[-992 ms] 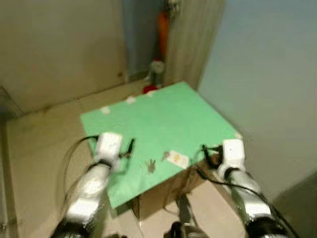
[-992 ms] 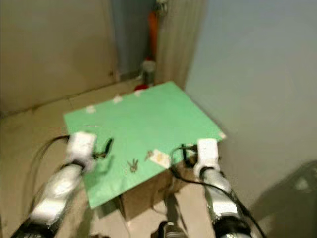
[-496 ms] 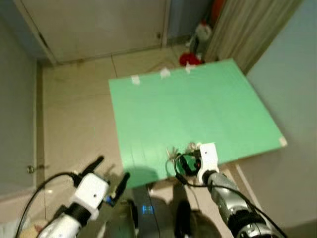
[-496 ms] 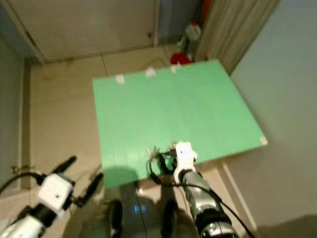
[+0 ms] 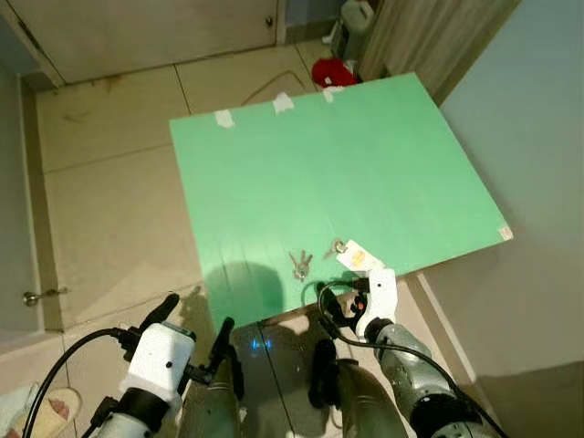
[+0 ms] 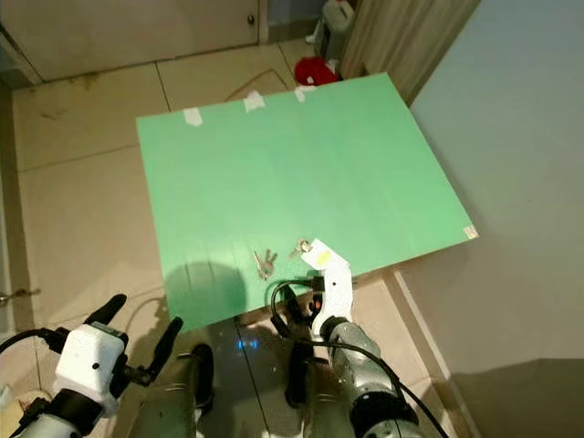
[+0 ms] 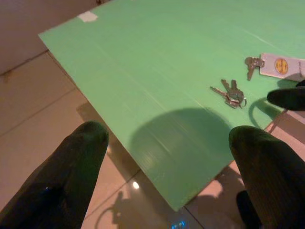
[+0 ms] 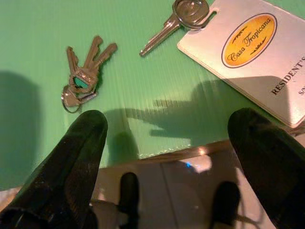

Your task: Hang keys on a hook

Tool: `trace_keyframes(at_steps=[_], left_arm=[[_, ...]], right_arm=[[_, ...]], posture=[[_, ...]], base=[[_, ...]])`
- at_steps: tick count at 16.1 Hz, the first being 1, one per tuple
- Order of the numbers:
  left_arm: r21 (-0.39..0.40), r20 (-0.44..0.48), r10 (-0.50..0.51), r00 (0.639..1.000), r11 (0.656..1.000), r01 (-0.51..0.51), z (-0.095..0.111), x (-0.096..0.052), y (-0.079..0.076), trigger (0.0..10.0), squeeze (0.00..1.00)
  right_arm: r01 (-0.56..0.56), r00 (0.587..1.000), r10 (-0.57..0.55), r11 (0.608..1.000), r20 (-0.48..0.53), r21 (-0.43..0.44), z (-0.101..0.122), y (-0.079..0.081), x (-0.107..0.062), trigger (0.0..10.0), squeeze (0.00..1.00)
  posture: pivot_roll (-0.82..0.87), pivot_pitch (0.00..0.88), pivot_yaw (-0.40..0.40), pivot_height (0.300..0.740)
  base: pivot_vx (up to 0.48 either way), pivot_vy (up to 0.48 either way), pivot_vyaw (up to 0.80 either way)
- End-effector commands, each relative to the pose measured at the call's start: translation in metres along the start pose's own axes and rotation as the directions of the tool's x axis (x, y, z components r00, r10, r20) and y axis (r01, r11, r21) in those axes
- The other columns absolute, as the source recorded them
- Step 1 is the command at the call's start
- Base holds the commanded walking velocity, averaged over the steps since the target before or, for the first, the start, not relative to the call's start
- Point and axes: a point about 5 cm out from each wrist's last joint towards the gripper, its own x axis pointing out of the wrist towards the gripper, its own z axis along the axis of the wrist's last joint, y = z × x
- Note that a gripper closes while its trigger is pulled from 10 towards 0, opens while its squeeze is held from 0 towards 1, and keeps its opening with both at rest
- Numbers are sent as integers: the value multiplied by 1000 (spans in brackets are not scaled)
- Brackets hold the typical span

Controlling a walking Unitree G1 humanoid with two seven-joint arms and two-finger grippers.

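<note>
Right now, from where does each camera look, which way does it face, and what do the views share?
Head eyes: look steeply down at the green board; both arms show, left gripper and right gripper.
Left wrist: on the left arm, faces across the board's near edge; two black fingers.
Right wrist: on the right arm, faces the key bunch and tagged key.
Shared: both key sets.

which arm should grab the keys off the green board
Right, probably. The right gripper hovers open at the green board's near edge, just short of the bunch of keys and the tagged key. The left gripper hangs farther back, over the floor.
</note>
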Motion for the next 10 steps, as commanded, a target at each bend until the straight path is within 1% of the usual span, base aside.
trace_keyframes(at_steps=[1, 2, 4, 5, 7, 8, 9, 10], left_arm=[[-10, -33, 1, 999, 1000, -1, -3, -4, -4, 10000, 0], [-11, -35, 8, 999, 1000, -9, -5, -2, -4, 10000, 0], [-12, -34, 8, 999, 1000, -9, -5, 0, -6, 10000, 0], [-10, -30, 3, 1000, 1000, -4, -5, 3, -9, 10000, 0], [-9, -30, -2, 1000, 1000, 1, -6, 5, -12, 10000, 0], [-5, -26, -9, 1000, 1000, 8, -7, 7, -15, 10000, 0], [-5, -23, -14, 1000, 1000, 14, -8, 9, -17, 10000, 0], [-8, -20, -16, 1000, 1000, 16, -8, 11, -19, 10000, 0]], right_arm=[[-18, 999, 20, 999, -45, 46, -15, 3, -6, 10000, 0], [-54, 998, 57, 997, -35, 59, -13, 9, -7, 10000, 0], [-71, 997, 73, 994, -26, 79, -11, 11, -9, 10000, 0], [-94, 996, 94, 992, -4, 86, -5, 13, -14, 10000, 0], [-122, 992, 122, 992, 17, 30, 1, 19, -21, 10000, 0], [-130, 991, 131, 990, 24, -56, 1, 24, -23, 10000, 0], [-115, 992, 120, 983, 29, -142, -1, 25, -22, 10000, 0], [-100, 994, 107, 981, 36, -168, -1, 24, -20, 10000, 0]], posture=[[348, 394, -102, 740], [341, 389, -109, 740], [335, 386, -111, 740], [319, 380, -121, 740], [299, 375, -126, 740], [287, 372, -133, 740], [286, 371, -133, 740], [285, 369, -136, 740]], base=[[0, 0, 0], [0, 0, 0], [0, 0, 0], [0, 0, 0], [0, 0, 0], [0, 0, 0], [0, 0, 0], [0, 0, 0]])
